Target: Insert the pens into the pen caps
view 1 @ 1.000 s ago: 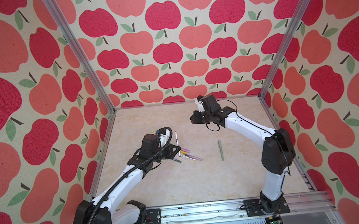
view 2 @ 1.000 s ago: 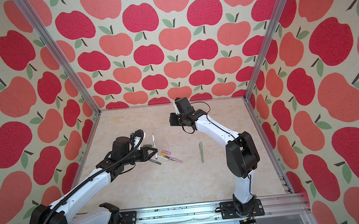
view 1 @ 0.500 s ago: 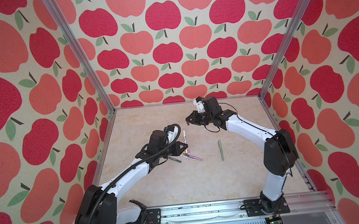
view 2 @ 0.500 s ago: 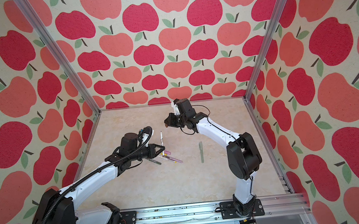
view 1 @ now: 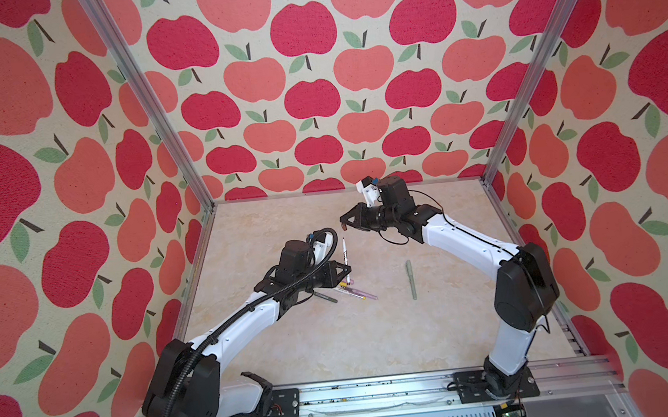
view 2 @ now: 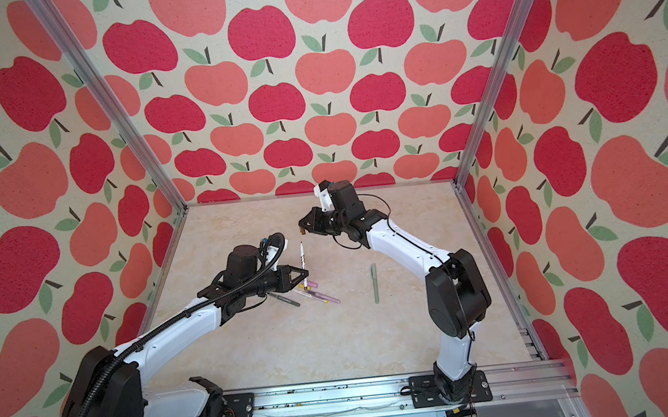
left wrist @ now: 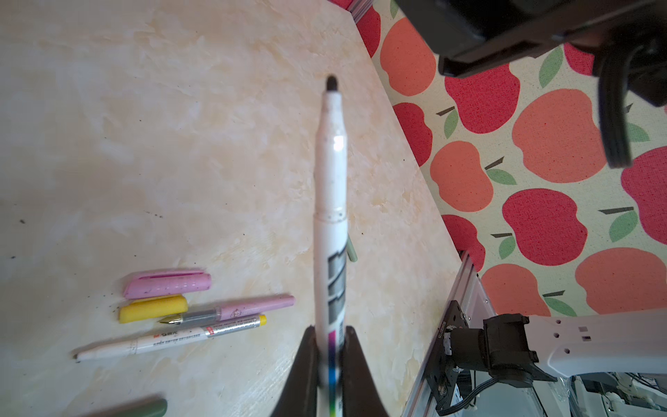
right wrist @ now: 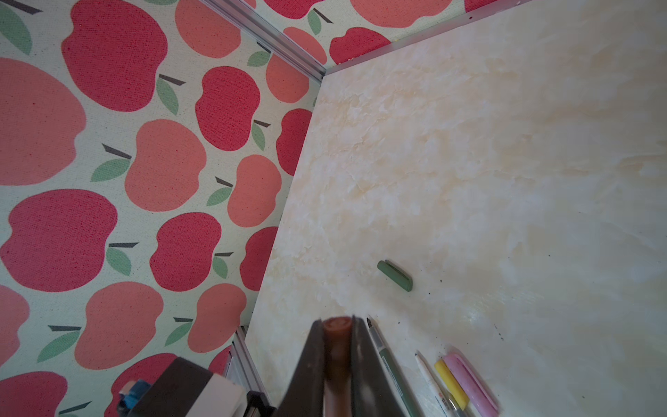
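My left gripper (view 1: 346,267) (left wrist: 330,330) is shut on the lower barrel of a grey-and-white pen (view 1: 345,254) (left wrist: 330,216), which stands upright with its dark tip up. My right gripper (view 1: 344,226) (right wrist: 336,321) is shut on a brown pen cap (right wrist: 337,325), held above and just beyond the pen tip, apart from it. On the table lie a lilac-pink cap (left wrist: 166,283), a yellow cap (left wrist: 153,308), a lilac-pink pen (left wrist: 245,307), a white-and-yellow pen (left wrist: 169,339) and a dark green pen (right wrist: 389,364). A dark green cap (right wrist: 394,276) lies alone.
A sage green pen (view 1: 410,279) (view 2: 374,283) lies by itself right of the middle of the marble-look table (view 1: 337,343). The loose cluster (view 1: 353,293) sits just below my left gripper. Apple-print walls with metal posts (view 1: 522,95) enclose the table on three sides.
My left gripper has carried the upright pen rightward toward the middle. My right gripper has swung left with the brown cap, so cap and pen tip are closer.
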`<state>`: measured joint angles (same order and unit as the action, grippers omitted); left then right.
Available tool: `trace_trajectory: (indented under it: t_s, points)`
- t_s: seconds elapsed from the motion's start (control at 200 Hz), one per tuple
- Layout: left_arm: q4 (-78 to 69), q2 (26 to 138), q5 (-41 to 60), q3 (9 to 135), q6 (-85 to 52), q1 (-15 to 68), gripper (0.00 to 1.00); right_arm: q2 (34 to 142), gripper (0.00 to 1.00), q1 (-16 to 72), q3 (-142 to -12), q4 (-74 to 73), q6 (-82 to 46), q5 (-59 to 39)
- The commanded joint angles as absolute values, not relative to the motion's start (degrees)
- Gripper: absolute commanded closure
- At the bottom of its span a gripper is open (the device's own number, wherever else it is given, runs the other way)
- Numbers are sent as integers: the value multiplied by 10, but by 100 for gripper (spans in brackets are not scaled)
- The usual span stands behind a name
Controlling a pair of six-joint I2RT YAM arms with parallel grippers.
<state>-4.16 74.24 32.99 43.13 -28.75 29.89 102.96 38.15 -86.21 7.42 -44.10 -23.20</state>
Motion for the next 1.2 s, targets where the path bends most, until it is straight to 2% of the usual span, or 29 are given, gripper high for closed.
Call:
trace_trajectory:
  t_s: [0.0, 1.196]
  points:
    - [-55, 746, 337, 448, -285, 301, 99, 1022, 96, 388, -857, 68, -449, -247]
    - [-65, 745, 312, 442, -291, 300, 99, 1005, 96, 398, -829, 57, -451, -249]
